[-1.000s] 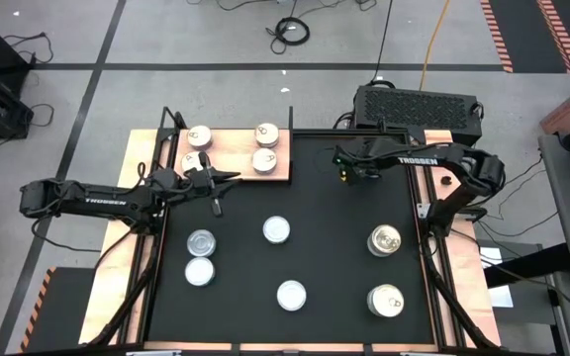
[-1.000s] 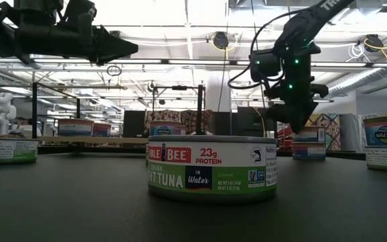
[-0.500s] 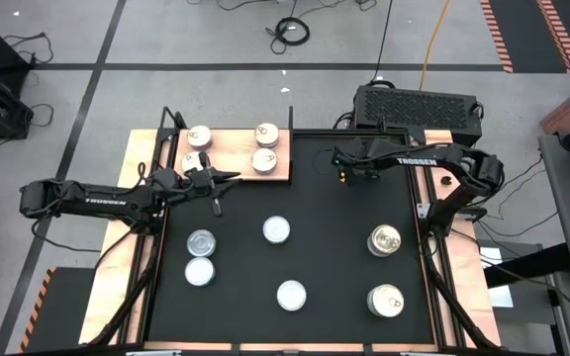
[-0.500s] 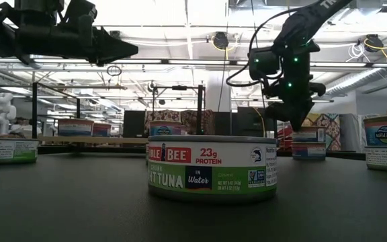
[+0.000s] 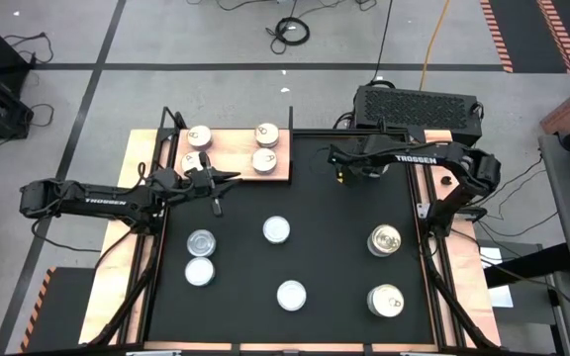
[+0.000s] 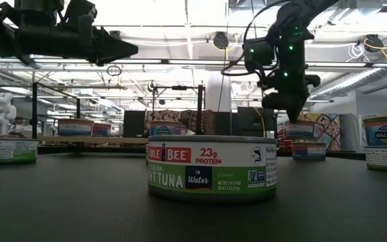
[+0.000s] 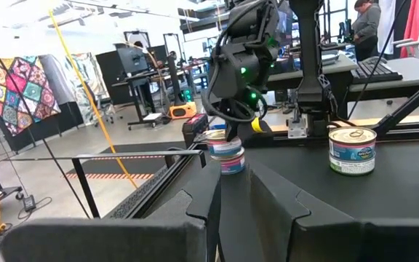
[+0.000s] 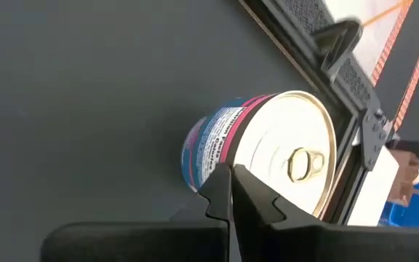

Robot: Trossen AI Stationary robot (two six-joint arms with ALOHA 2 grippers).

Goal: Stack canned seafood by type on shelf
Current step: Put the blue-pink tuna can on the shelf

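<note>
The shelf (image 5: pixel 231 144) lies at the mat's far left and several cans stand on it, such as one at its left end (image 5: pixel 199 135). More cans of canned seafood stand upright on the black mat (image 5: pixel 334 247), among them a silver one (image 5: pixel 277 230) and a gold-lidded one (image 5: pixel 385 240). My right gripper (image 5: pixel 338 164) hangs over the mat's far right part, shut on a blue-and-pink can (image 8: pixel 282 153) with a pull-tab lid. My left gripper (image 5: pixel 231 178) hovers level at the shelf's near edge, slightly open with nothing between its fingers. My right gripper pinches the rim (image 8: pixel 236 145) of the blue-and-pink can at the lid's edge, one finger on the wall side and one on the lid side. The fingers slant down from above. The can (image 7: pixel 224 145) hangs below them; its base is clear of the mat.
A black ventilated box (image 5: pixel 419 102) stands beyond the mat's far right edge, and a metal frame rail (image 8: pixel 340 69) runs close behind the held can. Another can (image 7: pixel 351 149) stands to one side of it. The mat's middle has bare room between the cans.
My right gripper has risen and drifted slightly toward the table's left. The blue-and-pink can has come up with it, while the can beneath it stays where it was.
</note>
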